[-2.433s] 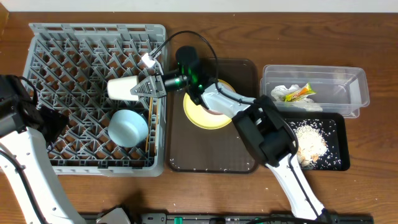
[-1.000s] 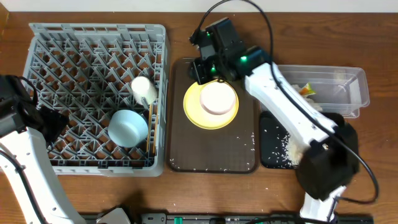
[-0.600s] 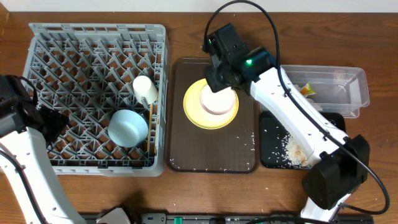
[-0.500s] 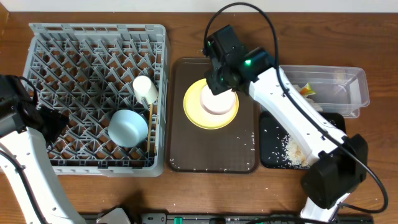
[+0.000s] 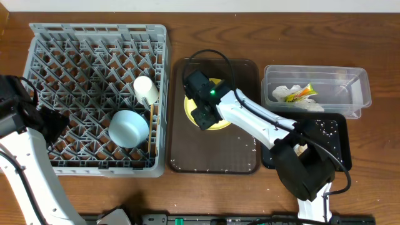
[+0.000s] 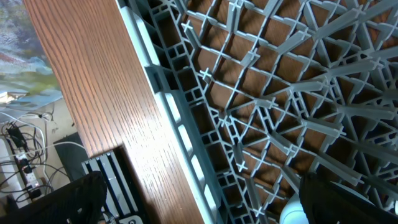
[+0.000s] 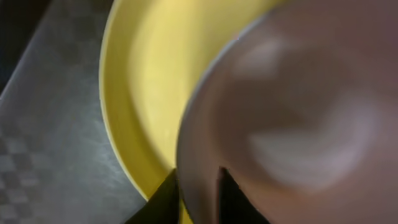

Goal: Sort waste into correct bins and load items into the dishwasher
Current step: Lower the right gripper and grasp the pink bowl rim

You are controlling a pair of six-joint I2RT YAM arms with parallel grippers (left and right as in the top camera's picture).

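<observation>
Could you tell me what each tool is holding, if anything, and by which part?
Left tool: nothing, open over the rack. Right tool: its fingers straddle the rim of the white bowl on the yellow plate; whether they are clamped cannot be told.

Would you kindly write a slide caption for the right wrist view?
Right end effector straddling the rim of a blurred pale round bowl on the round yellow plate.
</observation>
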